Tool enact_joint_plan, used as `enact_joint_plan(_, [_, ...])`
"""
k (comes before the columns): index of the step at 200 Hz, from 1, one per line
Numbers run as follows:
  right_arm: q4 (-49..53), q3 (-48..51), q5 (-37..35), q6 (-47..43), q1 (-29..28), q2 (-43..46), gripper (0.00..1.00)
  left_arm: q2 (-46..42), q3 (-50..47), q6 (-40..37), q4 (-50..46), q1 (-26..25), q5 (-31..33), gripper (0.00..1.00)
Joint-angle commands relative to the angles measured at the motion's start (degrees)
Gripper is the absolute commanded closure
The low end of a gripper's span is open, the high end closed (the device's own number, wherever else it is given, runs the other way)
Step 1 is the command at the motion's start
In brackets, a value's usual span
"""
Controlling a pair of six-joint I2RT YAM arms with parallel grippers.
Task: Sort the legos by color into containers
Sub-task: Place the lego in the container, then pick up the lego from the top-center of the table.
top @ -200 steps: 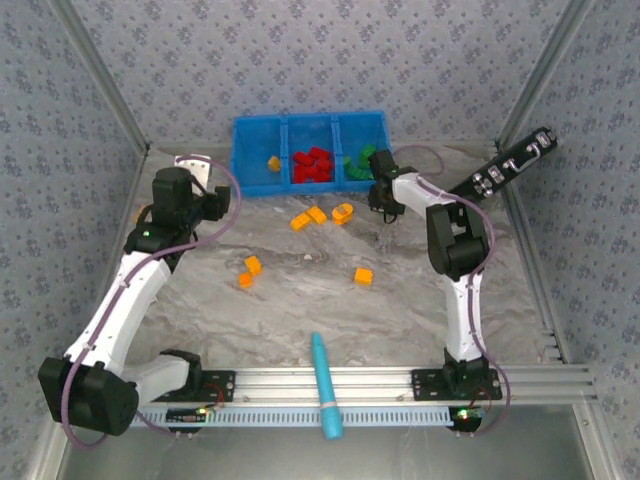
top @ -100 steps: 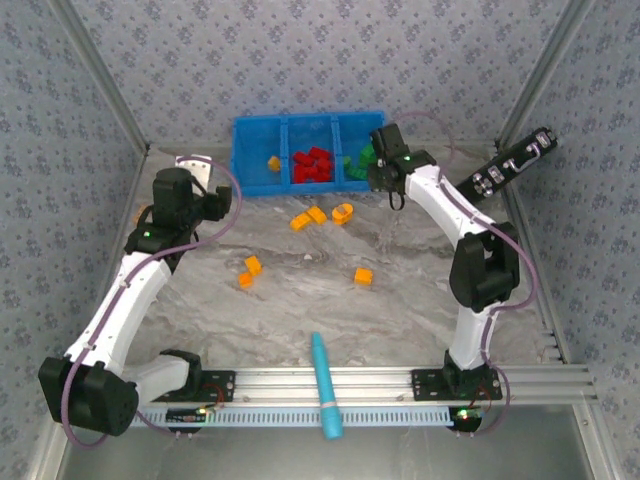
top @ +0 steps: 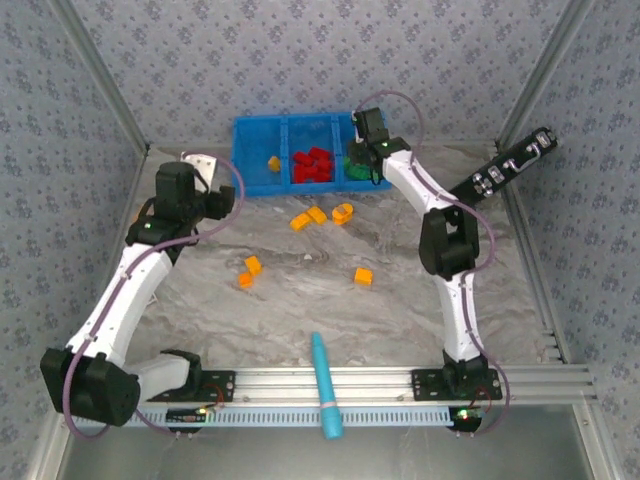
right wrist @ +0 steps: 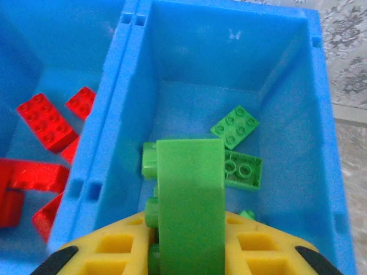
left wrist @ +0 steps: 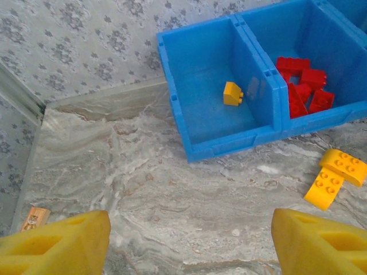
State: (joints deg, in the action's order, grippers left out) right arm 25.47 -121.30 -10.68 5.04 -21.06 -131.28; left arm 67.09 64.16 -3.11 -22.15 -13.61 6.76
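The right pincer point(right wrist: 186, 255) is clamped on a green lego point(right wrist: 189, 195), holding it just above the right-hand compartment of the blue bin point(right wrist: 123, 74). More green legos point(right wrist: 234, 127) lie on that compartment's floor, red legos point(right wrist: 46, 122) sit in the middle one and a single orange-yellow lego point(left wrist: 232, 93) in the left one. The left pincer point(left wrist: 189, 243) hangs spread wide and empty over the tabletop point(left wrist: 143, 189) near the bin's left front corner, with several loose orange-yellow legos point(top: 318, 214) scattered nearer the arms.

White arm links point(top: 126, 290), black joints point(top: 178, 188), purple cables point(top: 241, 190), yellow fingers point(left wrist: 57, 243) with recessed pockets, apparently black-edged on the right.
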Motion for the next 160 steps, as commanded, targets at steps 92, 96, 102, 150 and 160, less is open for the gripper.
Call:
enact_joint_plan(92, [-1.56,-11.83,4.59,6.55,3.73,-11.66,0.54,10.96,8.69,6.02,-10.68,-9.68,-2.99,0.22])
enact_joint_plan(96, [-1.84,-11.45,4.73,6.68,3.81,-11.41,0.52,11.29,8.82,6.06,-10.81,-10.18,-2.99,0.21])
enact_joint_plan(102, [-2.29,-11.07,5.08,6.82,3.9,-10.96,0.5,11.77,9.17,5.94,-11.13,-10.97,-3.09,0.15])
enact_joint_plan(150, [-7.39,-0.06,8.93,5.68,4.43,-0.45,0.43,16.16,8.63,4.29,-5.8,-19.69,-3.66,0.12])
enact_joint_plan(160, [-8.48,3.32,9.86,5.03,4.57,3.03,0.42,17.75,8.86,4.79,-4.19,-20.54,-5.4,0.13])
